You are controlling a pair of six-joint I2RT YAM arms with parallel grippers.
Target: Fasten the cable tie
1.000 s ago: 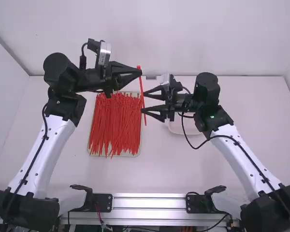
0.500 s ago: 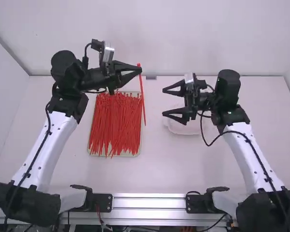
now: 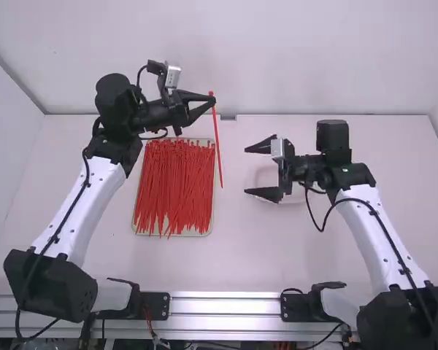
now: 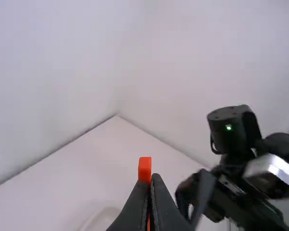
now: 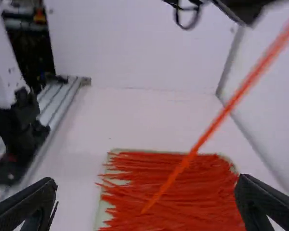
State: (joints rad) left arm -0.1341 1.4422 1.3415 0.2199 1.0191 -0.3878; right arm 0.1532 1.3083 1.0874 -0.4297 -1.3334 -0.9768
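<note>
Tail first, I reckon: I need to catch the loose end of the red cable tie [image 3: 217,146] low down, pinch it square, then curl it up to the head's slot without twisting the strap. Left fingers [image 3: 203,107] are pressed tight on the tie just under its head, holding it up near the bench's far edge, tail hanging beside the tray [image 3: 137,231] of spare ties [image 3: 174,182]. Right fingers [image 3: 261,144] are spread wide, holding nothing, just off to the tie's side.
</note>
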